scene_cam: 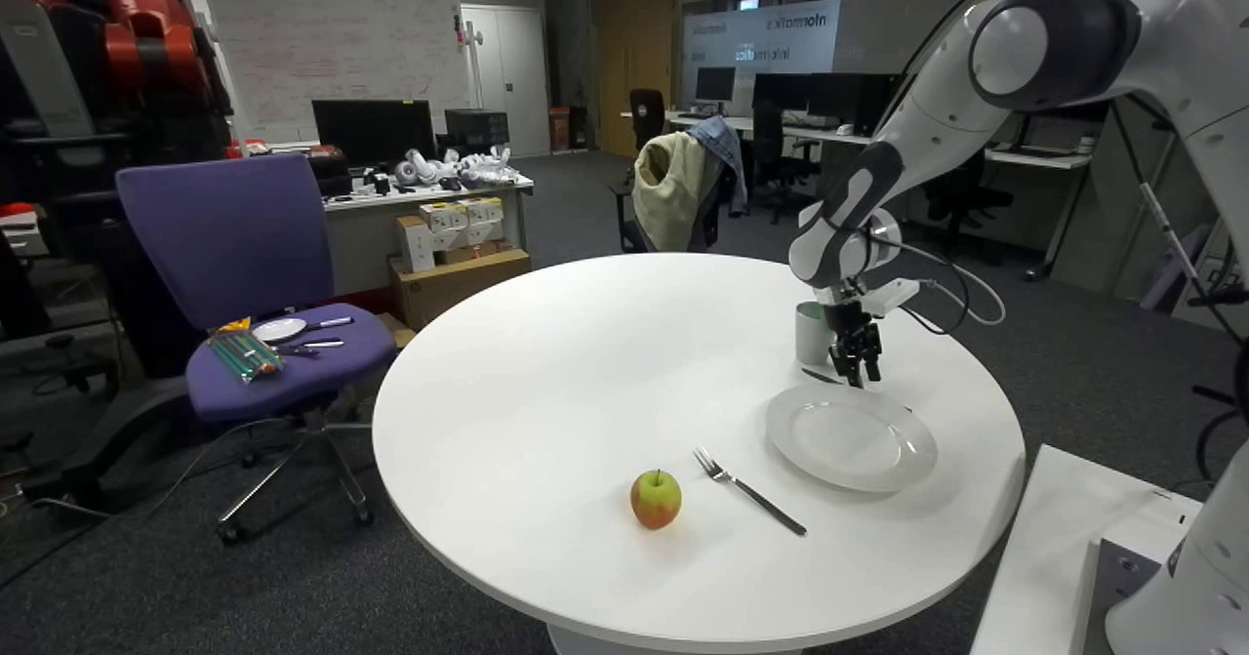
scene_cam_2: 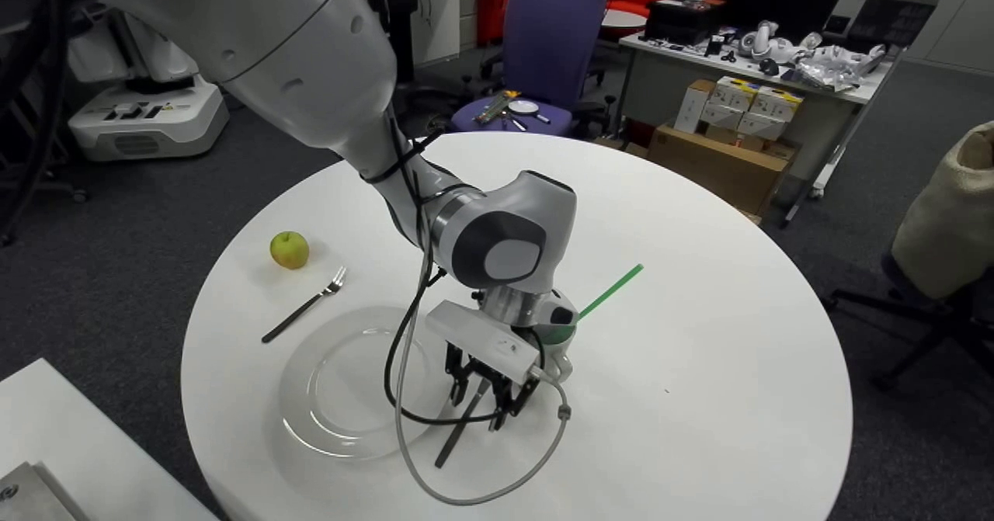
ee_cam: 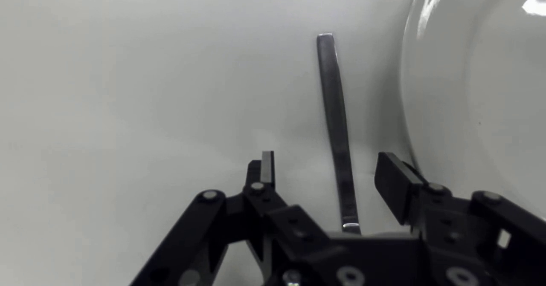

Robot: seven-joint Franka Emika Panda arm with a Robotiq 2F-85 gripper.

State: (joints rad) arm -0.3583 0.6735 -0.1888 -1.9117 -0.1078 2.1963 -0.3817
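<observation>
The black pincer [ee_cam: 327, 175] is released, its jaws apart on either side of a slim, dark-handled metal knife [ee_cam: 336, 115] lying on the round white surface [scene_cam: 585, 362], left of a glossy white plate [ee_cam: 439, 90] in the wrist view.

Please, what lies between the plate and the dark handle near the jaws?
In the wrist view, white table and one of the jaws show between the dark handle and the plate.

- Wrist view now: the dark-handled utensil [ee_cam: 337, 119] is partly behind the gripper [ee_cam: 326, 175], its head hidden!
- And the plate [ee_cam: 443, 81], sliced by that view's right edge!
- In an exterior view, the gripper masks part of the mug [scene_cam: 811, 338]!
- That chair-top packet [scene_cam: 246, 352]: contents too small to tell!
</observation>
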